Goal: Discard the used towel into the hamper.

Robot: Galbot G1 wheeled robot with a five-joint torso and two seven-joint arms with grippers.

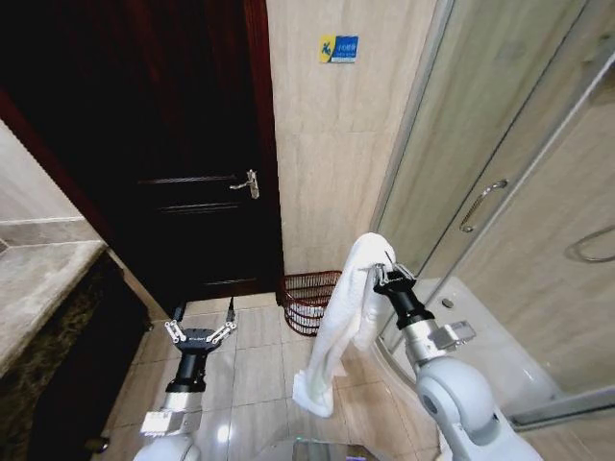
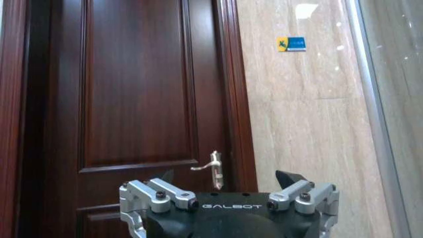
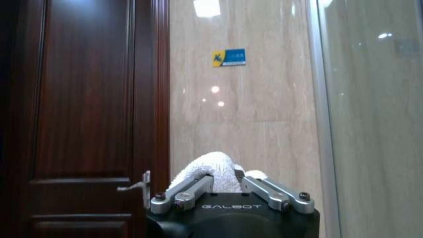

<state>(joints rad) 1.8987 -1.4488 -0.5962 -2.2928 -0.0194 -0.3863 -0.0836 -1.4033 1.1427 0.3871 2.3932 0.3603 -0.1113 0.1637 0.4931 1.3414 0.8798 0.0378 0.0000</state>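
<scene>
Hanging in a long, soft fold from the right gripper [image 1: 382,272], the white terry towel [image 1: 338,331] droops toward the tiled floor [image 1: 255,360] — jaws clamped on its top. Behind it, against the beige stone wall [image 1: 327,163], stands the round reddish-brown wire hamper [image 1: 306,300]. Left gripper [image 1: 200,325] hovers low, jaws apart — facing the dark wooden door [image 1: 163,144].

white towel [image 1: 338,331] (draped long) above floor, near reddish wire hamper [image 1: 309,300]

A bathroom: glass shower stall [image 1: 500,192], tiled floor [image 1: 252,360], stone counter [image 1: 38,288], dark wooden door [image 1: 183,144].
</scene>
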